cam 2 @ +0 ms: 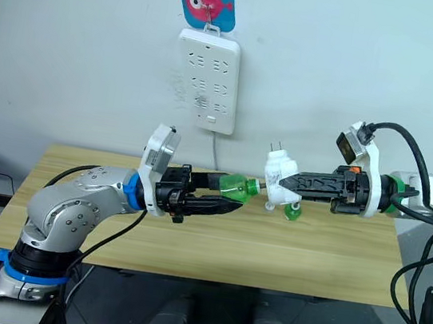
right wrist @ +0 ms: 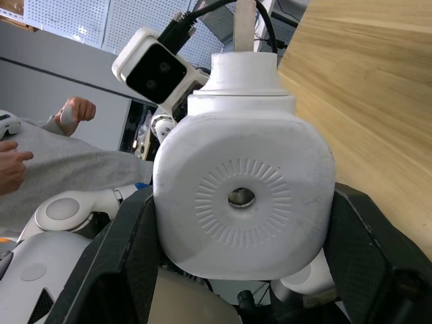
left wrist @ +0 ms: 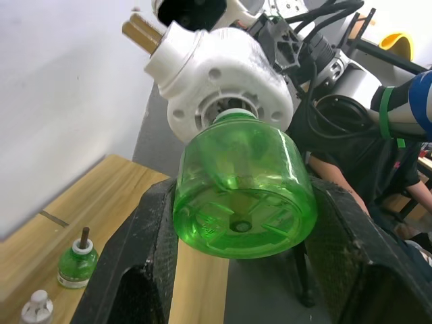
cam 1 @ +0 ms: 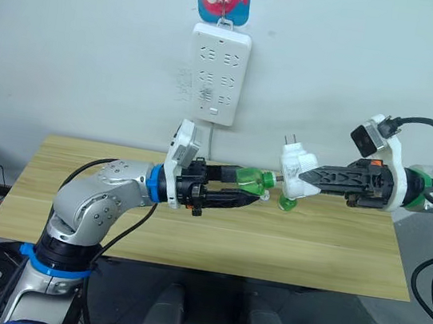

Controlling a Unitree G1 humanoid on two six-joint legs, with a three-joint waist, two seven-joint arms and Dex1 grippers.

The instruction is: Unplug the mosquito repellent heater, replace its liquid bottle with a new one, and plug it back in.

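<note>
Above the table (cam 1: 332,259), in front of the wall power strip (cam 1: 217,73): left gripper (cam 1: 249,191) clamped on green bottle (cam 1: 253,180), right gripper (cam 1: 305,177) clamped on white heater (cam 1: 296,171). Bottle neck lined up with, and meeting, heater's underside.

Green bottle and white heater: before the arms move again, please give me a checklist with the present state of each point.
1. Left gripper shut on the translucent green plastic liquid bottle: ok.
2. Right gripper shut on the small white rounded plastic heater: ok.
3. Heater unplugged from the white wall power strip, prongs free: ok.
4. Bottle neck at the heater's socket: ok.
5. Bottle fully seated: cannot tell.
6. Other small green bottle upright on the wooden table, apart from both arms: ok.
</note>
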